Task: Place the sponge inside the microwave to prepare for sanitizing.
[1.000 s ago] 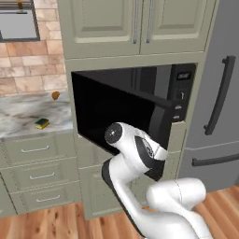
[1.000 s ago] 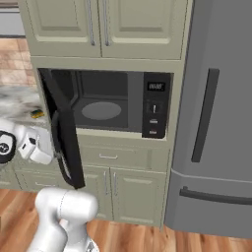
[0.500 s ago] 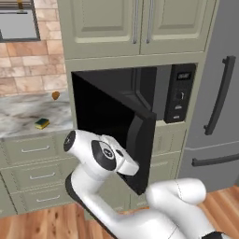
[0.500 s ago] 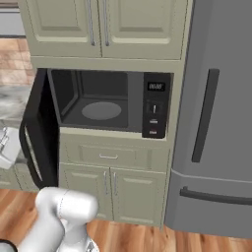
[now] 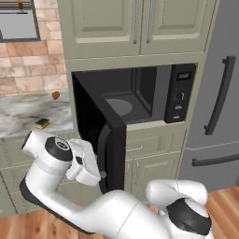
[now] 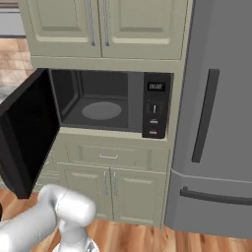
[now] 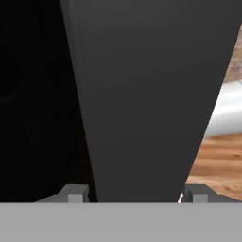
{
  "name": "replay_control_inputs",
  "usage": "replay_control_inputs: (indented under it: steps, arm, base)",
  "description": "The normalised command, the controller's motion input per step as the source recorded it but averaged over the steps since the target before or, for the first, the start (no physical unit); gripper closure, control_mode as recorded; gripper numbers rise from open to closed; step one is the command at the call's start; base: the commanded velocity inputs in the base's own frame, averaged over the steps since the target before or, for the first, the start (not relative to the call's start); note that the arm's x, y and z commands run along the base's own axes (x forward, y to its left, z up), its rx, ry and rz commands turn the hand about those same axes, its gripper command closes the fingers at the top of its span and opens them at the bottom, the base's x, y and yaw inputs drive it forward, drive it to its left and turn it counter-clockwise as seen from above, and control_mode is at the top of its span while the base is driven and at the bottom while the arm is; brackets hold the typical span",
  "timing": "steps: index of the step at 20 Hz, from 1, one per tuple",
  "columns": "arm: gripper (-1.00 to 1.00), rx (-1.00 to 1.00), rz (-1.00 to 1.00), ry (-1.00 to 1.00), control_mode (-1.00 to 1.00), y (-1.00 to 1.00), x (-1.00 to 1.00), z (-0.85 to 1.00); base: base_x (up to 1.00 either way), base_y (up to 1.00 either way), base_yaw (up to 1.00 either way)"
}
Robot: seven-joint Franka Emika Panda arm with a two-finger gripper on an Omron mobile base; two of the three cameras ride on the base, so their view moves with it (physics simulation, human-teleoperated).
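1. You are at the door-opening step: the microwave (image 6: pixel 106 101) stands with its door (image 5: pixel 100 140) swung wide, and the grey inside with the round turntable (image 6: pixel 102 110) is exposed.
2. In the hand view the door edge (image 7: pixel 142 94) runs straight up between the two fingers (image 7: pixel 75 193), which sit one on each side of it. They look parted just wider than that edge; whether they press on it or merely straddle it, you cannot tell.
3. In the left base view the hand (image 5: pixel 86 163) sits low, right beside the outer face of the door.
4. The sponge (image 5: pixel 42 123) lies on the marble tabletop (image 5: pixel 18 119), left of the microwave and well apart from the hand. A small orange-brown object (image 5: pixel 55 95) rests farther back near the brick wall; leave it alone.
5. Your next move, as I judge it: keep the hand at the door and move it left, pushing the door further open.
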Motion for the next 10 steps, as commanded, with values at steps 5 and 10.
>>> replay_control_inputs:
  steps: [5,10]
  arm:
    - [1.00,0.00,-0.18,0.07,-1.00,1.00,0.00,-0.19]
    - [1.00,0.00,-0.13,0.04,-1.00,0.70,0.00,-0.09]
  base:
    - [0.00,0.00,0.00]
    - [0.00,0.00,0.00]
